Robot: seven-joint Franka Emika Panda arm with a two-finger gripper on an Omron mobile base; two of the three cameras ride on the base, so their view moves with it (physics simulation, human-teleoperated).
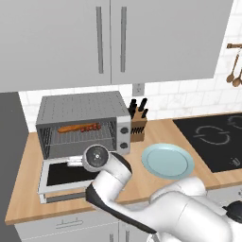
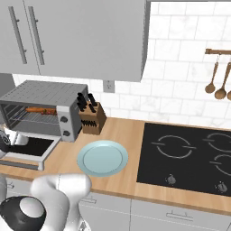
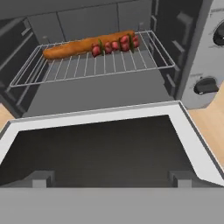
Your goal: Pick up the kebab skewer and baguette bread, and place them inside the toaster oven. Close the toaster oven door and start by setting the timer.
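Baguette bread (image 3: pixel 76 46) and kebab skewer (image 3: pixel 114 45) already lie together on the toaster oven (image 1: pixel 85 124) rack, toward twelve o'clock in the hand view. The toaster oven door (image 3: pixel 105 146) hangs open. I cannot tell the end effector's opening. Best to get under the door's front edge, lift evenly, then set the timer knob (image 3: pixel 205 85).

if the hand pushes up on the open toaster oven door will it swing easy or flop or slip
Probably swings as one stiff panel: the toaster oven door lies flat, joined along the oven's front edge, so it should pivot there rather than flop. The dark glass looks smooth, so the fingers might slip. The silver frame looks like the safer contact. The baguette bread on the rack seems unlikely to shift.
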